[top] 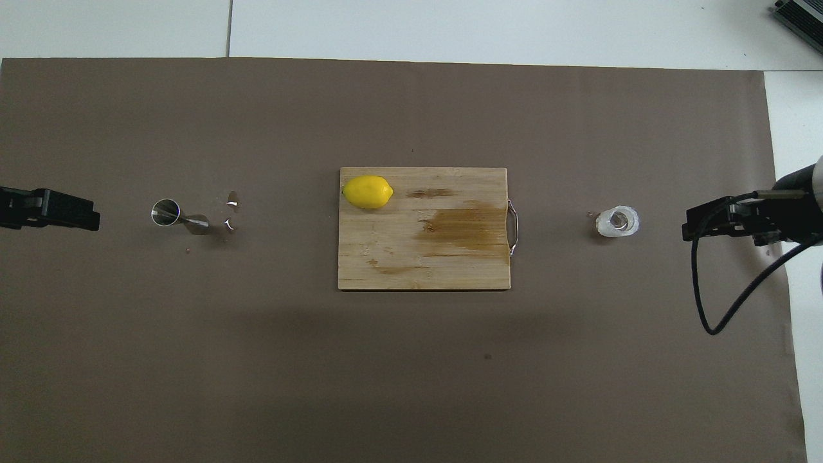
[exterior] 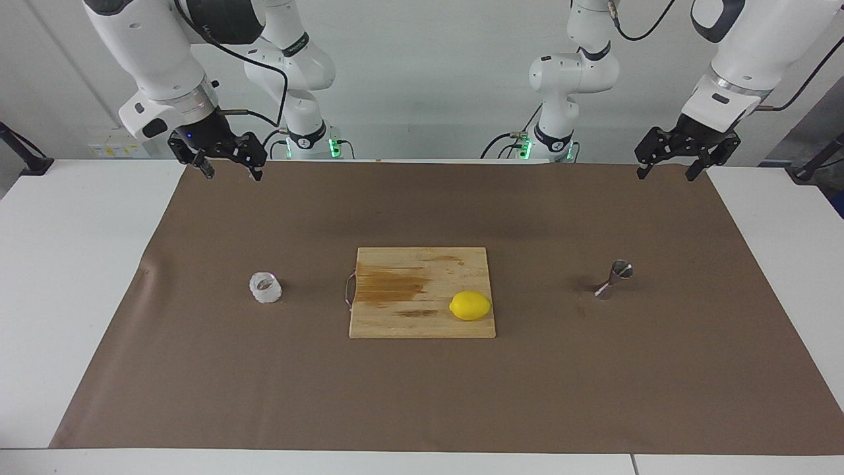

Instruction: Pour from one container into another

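Note:
The small clear faceted glass cup (exterior: pixel 265 287) stands upright on the brown mat toward the right arm's end of the table; it also shows in the overhead view (top: pixel 617 222). The steel hourglass jigger (exterior: pixel 613 279) stands on the mat toward the left arm's end, and shows in the overhead view (top: pixel 175 216). My right gripper (exterior: pixel 232 173) is open and empty, raised over the mat's right-hand side in the overhead view, well apart from the cup (top: pixel 707 222). My left gripper (exterior: pixel 666 174) (top: pixel 64 209) is open and empty, raised over the mat's left-hand side in the overhead view, apart from the jigger.
A wooden cutting board (exterior: pixel 422 320) with a brown stain and a metal handle lies mid-table between cup and jigger. A yellow lemon (exterior: pixel 470 305) sits on it. Small shiny spots (top: pixel 231 200) lie on the mat beside the jigger.

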You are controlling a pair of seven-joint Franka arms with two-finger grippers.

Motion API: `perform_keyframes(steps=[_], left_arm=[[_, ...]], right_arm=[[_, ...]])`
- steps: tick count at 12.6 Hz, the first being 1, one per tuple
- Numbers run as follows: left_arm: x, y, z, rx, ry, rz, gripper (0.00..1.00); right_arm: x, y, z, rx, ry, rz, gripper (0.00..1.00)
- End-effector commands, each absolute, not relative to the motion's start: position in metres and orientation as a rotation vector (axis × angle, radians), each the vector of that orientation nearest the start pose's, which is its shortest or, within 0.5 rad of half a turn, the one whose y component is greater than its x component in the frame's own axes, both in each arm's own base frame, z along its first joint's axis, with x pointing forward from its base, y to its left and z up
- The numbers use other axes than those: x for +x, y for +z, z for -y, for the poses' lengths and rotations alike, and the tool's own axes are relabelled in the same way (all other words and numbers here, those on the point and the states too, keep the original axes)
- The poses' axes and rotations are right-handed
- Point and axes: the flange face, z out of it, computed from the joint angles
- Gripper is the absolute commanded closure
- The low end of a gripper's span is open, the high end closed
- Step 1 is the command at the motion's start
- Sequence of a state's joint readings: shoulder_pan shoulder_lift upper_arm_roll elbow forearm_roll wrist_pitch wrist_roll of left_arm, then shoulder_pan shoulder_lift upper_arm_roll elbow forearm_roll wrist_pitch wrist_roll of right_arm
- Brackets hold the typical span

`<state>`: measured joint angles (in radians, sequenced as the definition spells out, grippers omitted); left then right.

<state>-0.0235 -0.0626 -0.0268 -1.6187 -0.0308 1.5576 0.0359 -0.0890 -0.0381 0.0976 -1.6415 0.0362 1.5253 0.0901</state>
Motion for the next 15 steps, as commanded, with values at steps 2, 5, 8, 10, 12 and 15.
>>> perform_keyframes(steps=[2,5,8,10,12,15], left_arm=[[0.5278,0.6343,0.0337,-3.158,-0.002,-0.172,0.00],[0.5266,0.6339,0.0361,-3.159,0.005,-0.165,0.00],[0.5269,0.6339,0.0321,-3.159,0.005,-0.153,0.00],[0.5269,0.6339,0.0321,-3.159,0.005,-0.153,0.00],[0.5268,0.6339,0.0329,-3.159,0.005,-0.153,0.00],[0.5276,0.6349,0.0377,-3.159,-0.012,-0.162,0.00]], right_arm=[[0.5352,0.6083,-0.0097,-3.081,0.132,-0.144,0.00],[0.5352,0.6083,-0.0097,-3.081,0.132,-0.144,0.00],[0.5352,0.6083,-0.0097,-3.081,0.132,-0.144,0.00],[0.5351,0.6076,-0.0097,-3.081,0.135,-0.144,0.00],[0.5352,0.6083,-0.0105,-3.081,0.133,-0.141,0.00],[0.5352,0.6083,-0.0095,-3.082,0.132,-0.144,0.00]])
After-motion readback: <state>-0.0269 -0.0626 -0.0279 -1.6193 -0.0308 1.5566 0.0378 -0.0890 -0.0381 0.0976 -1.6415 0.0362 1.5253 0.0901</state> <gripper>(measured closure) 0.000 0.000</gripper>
